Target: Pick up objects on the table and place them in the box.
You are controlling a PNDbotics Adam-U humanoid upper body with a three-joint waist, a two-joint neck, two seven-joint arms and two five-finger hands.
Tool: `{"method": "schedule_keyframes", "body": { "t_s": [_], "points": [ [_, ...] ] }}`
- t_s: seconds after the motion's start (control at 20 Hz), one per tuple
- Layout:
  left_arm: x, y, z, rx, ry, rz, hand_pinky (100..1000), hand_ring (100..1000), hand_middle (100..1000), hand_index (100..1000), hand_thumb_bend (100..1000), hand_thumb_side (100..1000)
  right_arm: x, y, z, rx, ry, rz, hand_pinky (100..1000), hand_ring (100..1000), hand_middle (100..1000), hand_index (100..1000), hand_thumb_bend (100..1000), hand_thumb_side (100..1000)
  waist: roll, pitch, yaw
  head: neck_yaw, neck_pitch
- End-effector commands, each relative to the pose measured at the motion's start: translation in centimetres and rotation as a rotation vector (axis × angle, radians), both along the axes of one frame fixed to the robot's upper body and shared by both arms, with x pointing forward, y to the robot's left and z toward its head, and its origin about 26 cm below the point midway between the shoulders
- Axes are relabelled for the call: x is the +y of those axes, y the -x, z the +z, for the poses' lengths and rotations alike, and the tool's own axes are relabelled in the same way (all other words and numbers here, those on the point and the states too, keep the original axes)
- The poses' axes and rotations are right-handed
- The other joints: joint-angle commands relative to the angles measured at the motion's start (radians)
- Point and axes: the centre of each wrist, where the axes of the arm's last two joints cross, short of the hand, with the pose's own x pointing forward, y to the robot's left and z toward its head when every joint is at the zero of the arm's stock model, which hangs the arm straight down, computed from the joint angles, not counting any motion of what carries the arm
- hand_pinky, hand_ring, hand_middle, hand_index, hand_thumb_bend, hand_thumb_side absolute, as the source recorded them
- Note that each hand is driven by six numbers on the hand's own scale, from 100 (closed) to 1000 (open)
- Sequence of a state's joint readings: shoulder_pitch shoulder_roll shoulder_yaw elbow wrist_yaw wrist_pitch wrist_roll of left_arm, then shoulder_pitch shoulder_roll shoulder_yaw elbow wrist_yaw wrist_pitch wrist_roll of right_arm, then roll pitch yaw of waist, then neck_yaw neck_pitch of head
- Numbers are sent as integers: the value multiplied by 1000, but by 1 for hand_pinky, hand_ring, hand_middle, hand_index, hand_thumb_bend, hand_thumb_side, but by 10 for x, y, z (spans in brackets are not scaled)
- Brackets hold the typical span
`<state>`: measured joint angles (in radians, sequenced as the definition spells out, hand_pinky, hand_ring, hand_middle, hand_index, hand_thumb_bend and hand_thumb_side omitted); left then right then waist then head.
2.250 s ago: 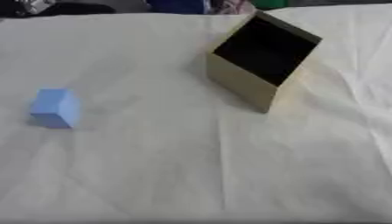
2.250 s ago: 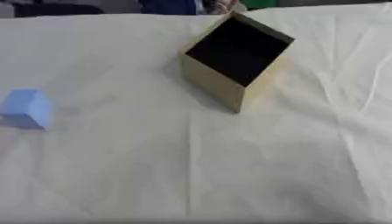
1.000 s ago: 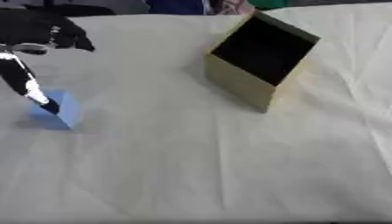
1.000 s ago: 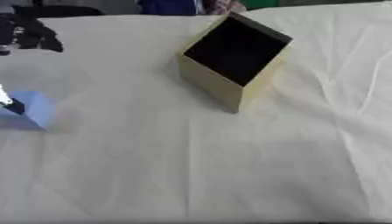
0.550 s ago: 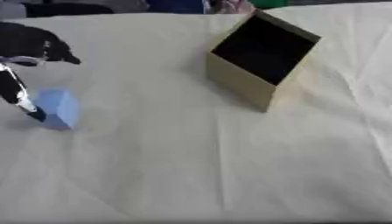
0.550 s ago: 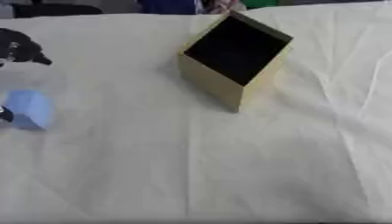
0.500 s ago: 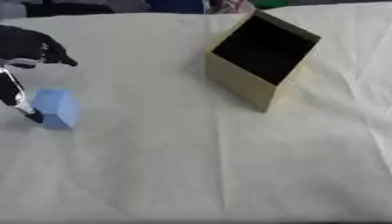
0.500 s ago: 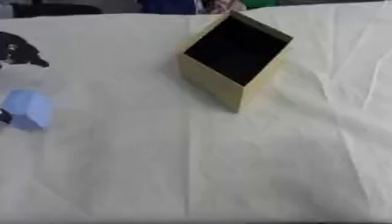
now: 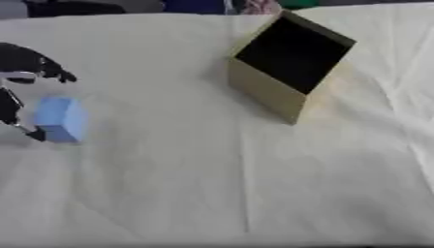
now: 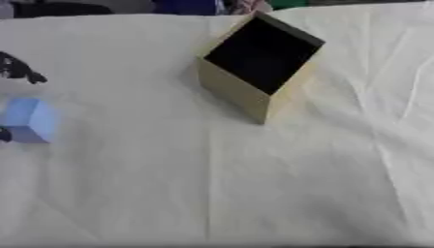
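Cream cloth, lightly creased, covers the table [image 9: 254, 193] from edge to edge; on it, at the far left, sits a light blue block [image 9: 61, 119], upright, with its paler top face catching the light; the left robot hand [image 9: 21, 72] comes in from the left border around it, black with some silver, one group of dark fingers [image 9: 38, 63] arched above and behind the block, and a lower dark part, perhaps the thumb, reaching down along the block's left side to its lower left corner; the fingers are spread on either side of the block rather than closed on it, and whether the lower part actually touches the block I cannot tell; the block rests on the cloth; well apart from it, toward the upper right of centre, stands the box [image 9: 288, 68], tan cardboard, set flat so that its dark open mouth faces up, one corner pointing forward; its inside is black and nothing can be made out within it; the right robot hand shows in neither view.
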<state>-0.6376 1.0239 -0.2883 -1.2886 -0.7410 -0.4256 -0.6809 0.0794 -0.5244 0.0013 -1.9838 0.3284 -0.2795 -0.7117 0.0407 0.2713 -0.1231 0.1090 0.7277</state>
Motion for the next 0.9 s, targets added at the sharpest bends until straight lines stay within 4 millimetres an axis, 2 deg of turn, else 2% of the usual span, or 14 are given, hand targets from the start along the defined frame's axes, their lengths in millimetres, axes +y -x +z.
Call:
{"method": "schedule_keyframes", "body": {
  "t_s": [0.05,0.3,0.55,0.8,0.85,0.9],
  "points": [
    [8,6,21,60,-65,38,957,925,802,981,736,597,0,0,7,-21,18,5,638,770,585,718,100,808,-1,-12,-2,3,-11],
    [4,2,15,66,-15,118,949,908,785,952,699,602,1,0,6,-22,15,4,638,770,585,718,100,809,-2,-9,-6,7,-13],
    [4,0,13,48,-32,145,946,895,776,935,679,560,1,0,5,-22,13,3,638,770,585,718,100,809,-1,-7,-8,10,-16],
    [8,-3,9,51,-51,156,945,894,774,931,675,556,2,0,5,-22,11,3,638,770,585,718,100,809,-1,-6,-9,11,-18],
    [8,-3,6,59,-56,158,933,877,757,887,635,509,2,0,5,-23,10,2,639,771,585,718,100,809,0,-6,-10,12,-19],
    [9,-4,3,67,-61,160,931,873,752,878,622,504,2,0,5,-23,9,1,639,771,585,718,100,809,0,-6,-11,12,-19]
  ]
}}
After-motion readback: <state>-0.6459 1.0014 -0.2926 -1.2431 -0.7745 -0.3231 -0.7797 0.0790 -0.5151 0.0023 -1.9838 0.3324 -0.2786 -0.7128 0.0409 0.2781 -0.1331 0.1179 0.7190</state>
